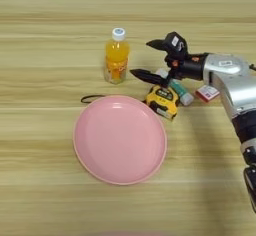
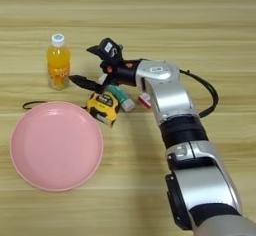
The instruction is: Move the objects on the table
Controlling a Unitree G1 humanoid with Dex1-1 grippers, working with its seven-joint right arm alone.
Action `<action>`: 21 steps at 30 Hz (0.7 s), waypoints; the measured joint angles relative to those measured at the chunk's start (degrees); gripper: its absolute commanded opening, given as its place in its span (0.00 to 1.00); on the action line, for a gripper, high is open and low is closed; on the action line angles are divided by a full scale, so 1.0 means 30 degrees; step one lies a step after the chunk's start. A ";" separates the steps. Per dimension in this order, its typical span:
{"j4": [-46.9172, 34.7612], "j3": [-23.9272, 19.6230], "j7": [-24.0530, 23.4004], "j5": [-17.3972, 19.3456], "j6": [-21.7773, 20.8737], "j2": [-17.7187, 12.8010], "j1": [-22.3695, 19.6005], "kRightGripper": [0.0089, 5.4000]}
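Note:
An orange-juice bottle (image 1: pixel 116 56) with a white cap stands upright on the table (image 1: pixel 50 20). To its right my right gripper (image 1: pixel 142 58) hangs open, one black finger high and one low, nothing between them. It sits just right of the bottle and above the yellow-black tape measure (image 1: pixel 163 100). The tape measure lies at the upper right rim of the large pink plate (image 1: pixel 120 139). Its black strap (image 1: pixel 91 98) shows at the plate's upper left rim.
A teal-white glue stick (image 1: pixel 181 92) lies under my wrist, right of the tape measure. A small red-white packet (image 1: pixel 207 93) sits further right, partly under my silver forearm (image 2: pixel 167 92). The arm comes in from the bottom right.

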 measured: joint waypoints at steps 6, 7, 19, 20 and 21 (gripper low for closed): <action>0.0127 -0.0157 -0.1091 0.0068 0.0076 0.1002 -0.0144 0.99; 0.0186 -0.0282 -0.1361 0.0088 0.0076 0.1143 -0.0241 0.99; 0.1390 -0.0622 -0.2905 0.0473 0.0068 0.2586 -0.1370 0.99; 0.1450 -0.0622 -0.3017 0.0472 0.0066 0.2625 -0.1459 0.99; 0.1535 -0.0624 -0.3040 0.0472 0.0057 0.2663 -0.1559 0.99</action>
